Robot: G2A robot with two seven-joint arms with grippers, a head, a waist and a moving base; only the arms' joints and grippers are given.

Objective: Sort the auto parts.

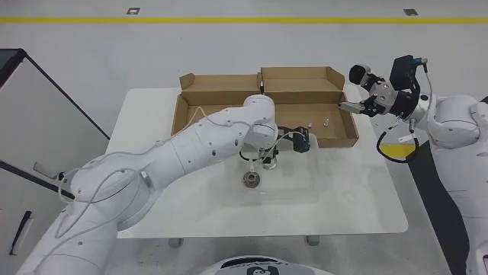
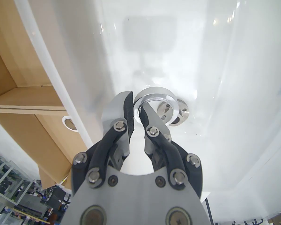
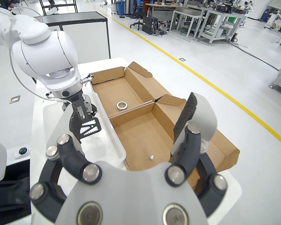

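Sorting stands part-way, by my reading. The cardboard box [image 3: 224,151] already holds one metal ring [image 3: 122,105] in its far compartment and two small fasteners [image 3: 151,157] in the near one.

The left gripper [image 2: 135,101] is down in the white tray [image 3: 118,145] just beside the box. Its jaws are drawn narrow, with one finger inside and one outside the wall of a silver ring [image 2: 159,93]. I judge that ring pinched but not yet carried across. A flanged part [image 2: 183,112] lies just behind it, and I cannot tell whether the two touch; it remains to be sorted.

The right gripper [image 1: 357,91] hangs off the box's end, spread wide, holding nothing.
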